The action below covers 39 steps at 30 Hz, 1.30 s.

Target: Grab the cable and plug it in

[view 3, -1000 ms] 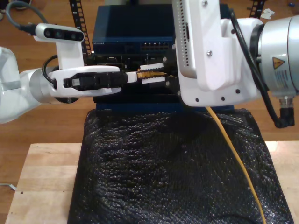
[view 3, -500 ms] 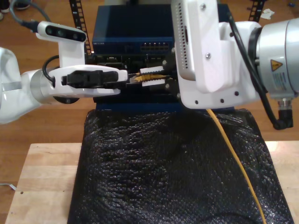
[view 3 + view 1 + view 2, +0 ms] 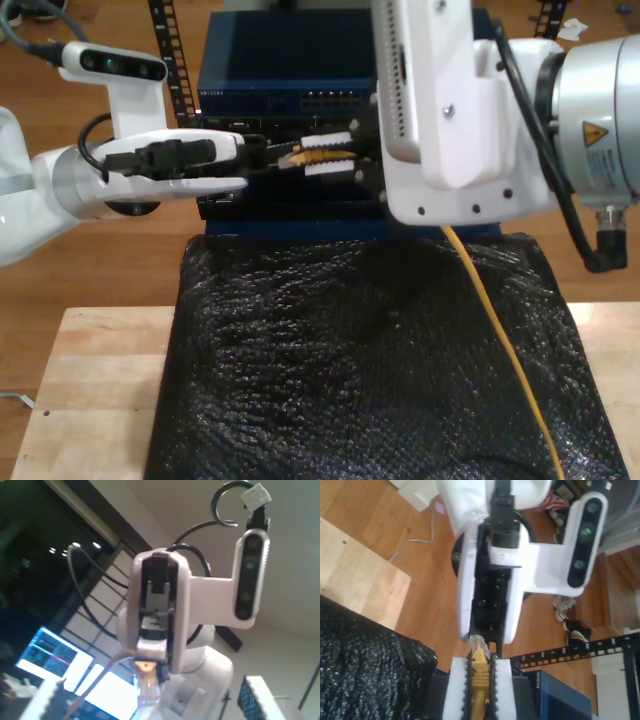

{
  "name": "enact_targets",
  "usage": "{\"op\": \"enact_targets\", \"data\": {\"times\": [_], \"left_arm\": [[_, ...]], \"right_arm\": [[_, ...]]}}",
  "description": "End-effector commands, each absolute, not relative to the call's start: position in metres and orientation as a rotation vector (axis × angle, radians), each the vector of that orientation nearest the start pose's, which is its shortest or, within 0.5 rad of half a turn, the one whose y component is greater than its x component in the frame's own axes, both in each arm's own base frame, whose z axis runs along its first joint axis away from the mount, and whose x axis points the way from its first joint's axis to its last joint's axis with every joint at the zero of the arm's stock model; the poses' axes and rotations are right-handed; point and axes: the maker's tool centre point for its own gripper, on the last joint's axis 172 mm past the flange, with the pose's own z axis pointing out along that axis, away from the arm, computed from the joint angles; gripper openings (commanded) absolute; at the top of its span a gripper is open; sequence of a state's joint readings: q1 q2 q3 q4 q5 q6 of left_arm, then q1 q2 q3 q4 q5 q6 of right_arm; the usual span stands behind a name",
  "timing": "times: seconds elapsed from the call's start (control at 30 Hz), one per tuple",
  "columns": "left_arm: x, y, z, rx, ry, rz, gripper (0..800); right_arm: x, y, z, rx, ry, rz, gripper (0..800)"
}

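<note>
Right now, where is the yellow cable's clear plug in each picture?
Exterior view: plug mid-picture, between my first gripper and my second gripper, before the blue box.
First wrist view: plug pointing at the camera from my second gripper.
Second wrist view: plug just beyond my second gripper's tips.
Shared landmark: the yellow boot behind it.

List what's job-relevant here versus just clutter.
Job:
- cable, its plug clamped in my second pincer
- my first pincer, open, at the plug's tip
- blue switch, the likely socket

Lying about:
- black mat
- wooden table
- shoes on the floor
- lit screens
</note>
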<state>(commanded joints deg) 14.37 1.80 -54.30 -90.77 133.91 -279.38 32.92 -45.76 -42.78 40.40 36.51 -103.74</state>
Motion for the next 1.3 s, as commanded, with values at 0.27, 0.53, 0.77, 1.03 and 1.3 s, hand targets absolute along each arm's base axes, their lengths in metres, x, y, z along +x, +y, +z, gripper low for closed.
{"op": "enact_targets", "data": {"times": [0.27,0.53,0.77,1.03,1.3], "left_arm": [[0.335,-0.174,0.491,0.964,-0.723,0.509,795],[0.353,-0.164,0.482,1.088,-0.747,0.574,797],[0.360,-0.168,0.457,1.257,-0.837,0.587,797],[0.369,-0.158,0.447,1.434,-0.975,0.618,798],[0.378,-0.122,0.412,1.675,-1.162,0.616,798]], "right_arm": [[0.354,0.281,0.497,1.547,2.193,1.645,2],[0.381,0.246,0.502,1.629,2.063,1.634,2],[0.398,0.231,0.495,1.679,2.021,1.603,2],[0.429,0.198,0.487,1.807,1.877,1.578,2],[0.447,0.179,0.474,1.867,1.801,1.547,2]]}}
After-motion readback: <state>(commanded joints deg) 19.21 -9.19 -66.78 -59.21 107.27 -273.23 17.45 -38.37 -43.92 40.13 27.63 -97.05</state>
